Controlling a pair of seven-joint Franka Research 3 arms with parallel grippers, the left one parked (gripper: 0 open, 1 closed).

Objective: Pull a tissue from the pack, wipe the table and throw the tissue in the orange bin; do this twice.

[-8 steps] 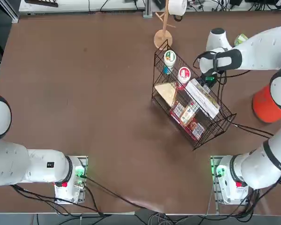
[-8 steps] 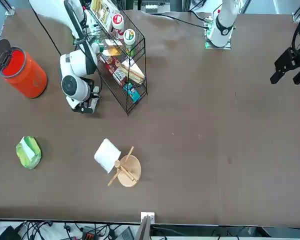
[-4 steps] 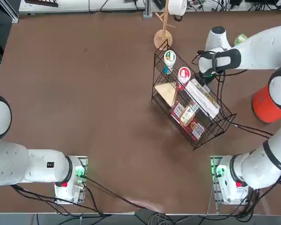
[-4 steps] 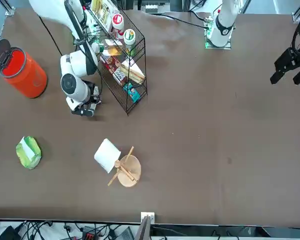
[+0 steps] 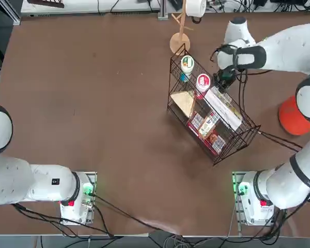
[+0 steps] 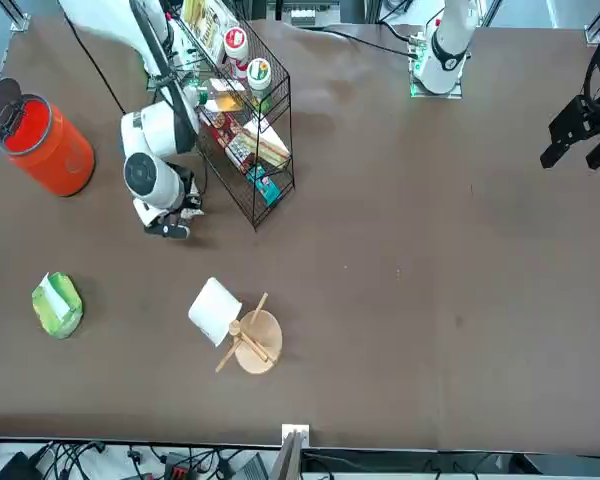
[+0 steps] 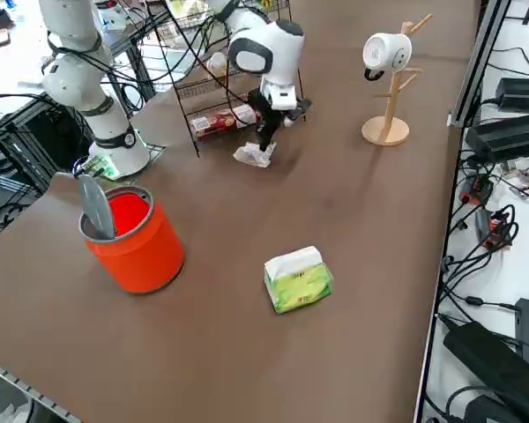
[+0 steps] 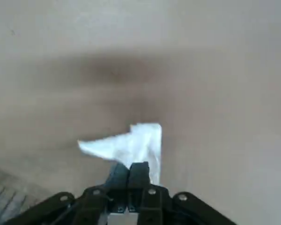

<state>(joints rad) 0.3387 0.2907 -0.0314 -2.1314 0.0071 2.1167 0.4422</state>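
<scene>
While pinched: tissue is a small, crumpled white sheet, held at one corner by the right gripper and hanging just above the table.
Handling: it looks feather-light, limp and easily torn; it should bunch up rather than slide, so a corner pinch is enough, though a hard drag could probably tear it or pull it free.
Grip: in the wrist view the two black fingers are pressed together on the tissue, with white paper fanning out past their tips.
Arm pose: the right arm reaches out from its base over the table, wrist bent so the gripper points down, tips close to the surface just beside the black wire rack.
Pack: the green pack lies flat well apart from the gripper, white tissue showing at its slot; for another pull, that exposed white tuft is likely the place to take hold.
Orange bin: the orange bin stands upright with its lid tipped open, near the pack and well apart from the gripper.
</scene>
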